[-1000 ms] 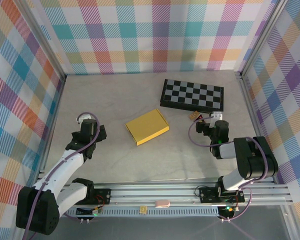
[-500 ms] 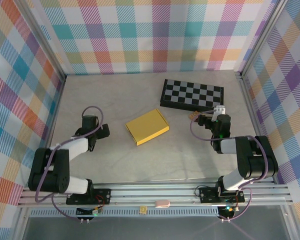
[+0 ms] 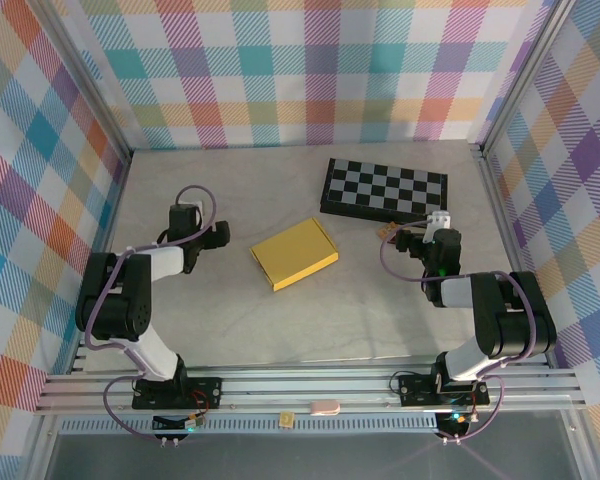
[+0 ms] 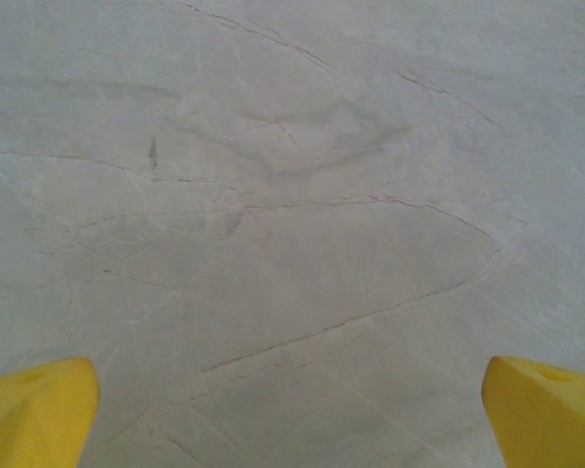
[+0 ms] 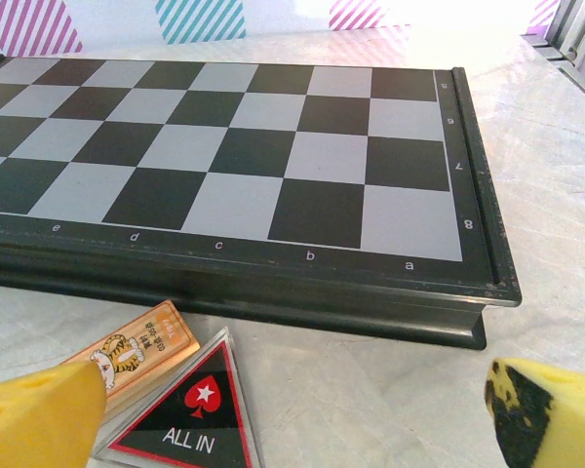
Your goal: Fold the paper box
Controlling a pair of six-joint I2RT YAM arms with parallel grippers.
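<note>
The paper box, a shallow mustard-yellow rectangle of thin cardboard, lies closed and flat near the middle of the pale grey, marble-veined tabletop. Its long sides are turned at a slant to the table edges, and nothing touches it.

The left tool sits low over the tabletop to the box's left, pointing towards it with a clear gap between them. In the left wrist view its yellow fingertips stand at the two bottom corners, spread wide, with bare tabletop between them.

The right tool is on the box's other side, well apart from it, near the front edge of the black-and-white checkered board, which lies flat at the far right of the tabletop. In the right wrist view the yellow fingertips are likewise spread wide and hold nothing. Between them and the board lie a small orange bar with a tiger picture and a black-and-red triangular chip marked "ALL IN", side by side just in front of the board's edge.
</note>
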